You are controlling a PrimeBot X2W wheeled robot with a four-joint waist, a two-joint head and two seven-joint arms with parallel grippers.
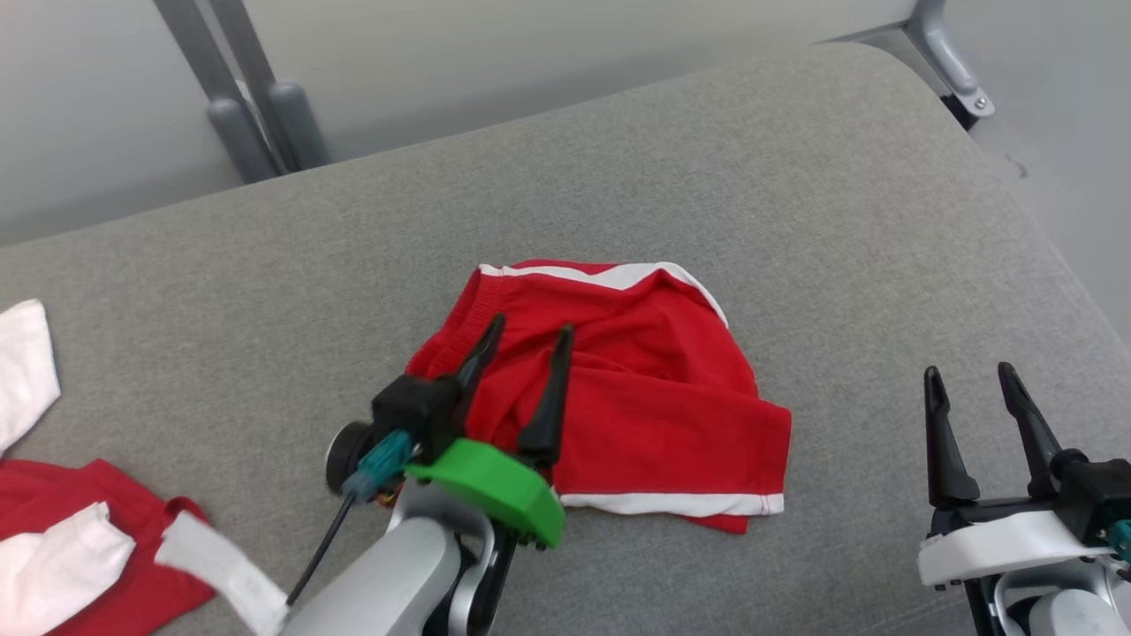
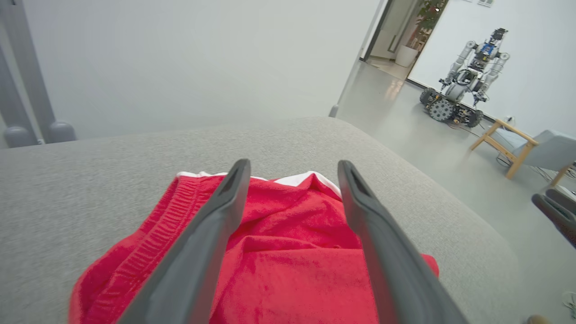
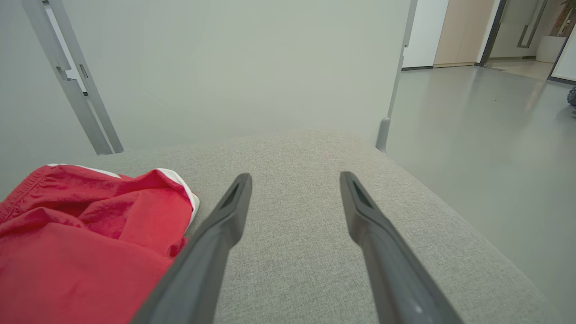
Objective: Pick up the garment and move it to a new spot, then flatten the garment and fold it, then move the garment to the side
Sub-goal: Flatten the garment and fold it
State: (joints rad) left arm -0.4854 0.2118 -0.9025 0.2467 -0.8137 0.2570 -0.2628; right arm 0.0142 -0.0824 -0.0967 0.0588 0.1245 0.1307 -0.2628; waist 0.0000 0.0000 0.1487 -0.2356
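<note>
Red shorts with white trim (image 1: 636, 389) lie crumpled in the middle of the grey padded surface (image 1: 707, 177). My left gripper (image 1: 528, 330) hovers open over the shorts' left part, near the ribbed waistband; in the left wrist view the red cloth (image 2: 292, 252) spreads between and below the gripper's (image 2: 292, 167) two fingers. My right gripper (image 1: 970, 373) stands open at the lower right, apart from the shorts, over bare cushion. In the right wrist view the shorts (image 3: 90, 234) lie left of that gripper (image 3: 294, 177), whose fingers hold nothing.
A second red and white garment (image 1: 79, 548) lies at the surface's lower left. Grey metal frame legs (image 1: 256, 106) rise behind the far edge. The surface drops off to the floor at the right; another robot (image 2: 463, 85) and a wooden chair (image 2: 526, 148) stand beyond.
</note>
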